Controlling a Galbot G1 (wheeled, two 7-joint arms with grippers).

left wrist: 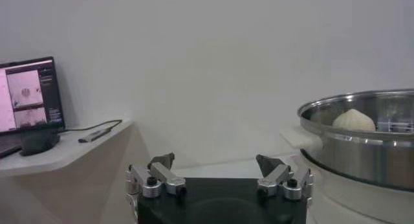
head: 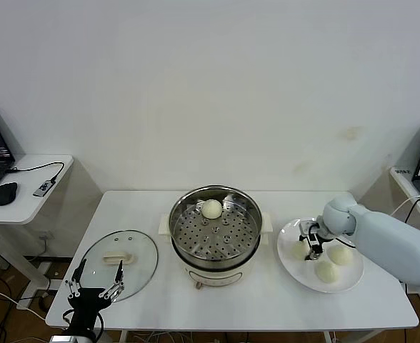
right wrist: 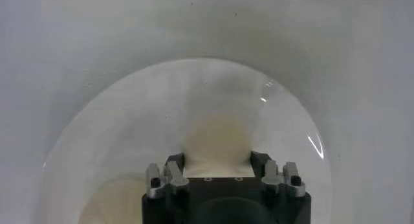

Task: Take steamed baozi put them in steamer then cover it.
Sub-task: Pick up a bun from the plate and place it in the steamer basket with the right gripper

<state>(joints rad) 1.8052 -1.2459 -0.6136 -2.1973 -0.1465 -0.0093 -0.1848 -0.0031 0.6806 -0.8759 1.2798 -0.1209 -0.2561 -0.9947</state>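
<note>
Buns (head: 326,270) look soft and light, so the right gripper (head: 314,249), its fingers spread around one at the plate's (head: 350,285) nine o'clock, should pinch its sides gently, while the left gripper (head: 94,280) waits open beside the lid (head: 117,264).

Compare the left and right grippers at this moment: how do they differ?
The left gripper hangs open and empty at the table's front edge by the cover; the right gripper is down over the plate, fingers around a baozi. The left one is clear of everything; the right one is working.
</note>
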